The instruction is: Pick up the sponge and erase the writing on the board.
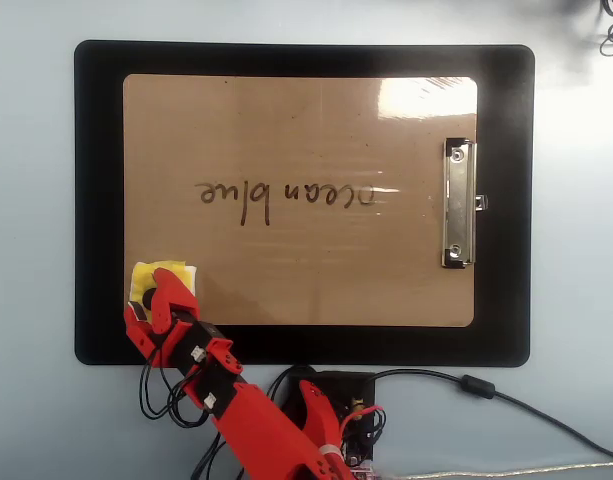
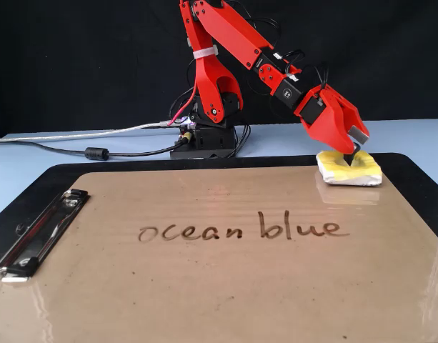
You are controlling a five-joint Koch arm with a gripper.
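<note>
The yellow sponge lies on the brown board at its lower left corner in the overhead view; in the fixed view the sponge is at the board's far right. My red gripper points down onto the sponge, and its jaws are open around the dark knob at the sponge's centre. The sponge rests flat on the board. The writing "ocean blue" runs across the board's middle, whole and dark.
A silver clip sits at the board's right short edge, on the left in the fixed view. A black mat frames the board. The arm's base and cables lie behind the mat.
</note>
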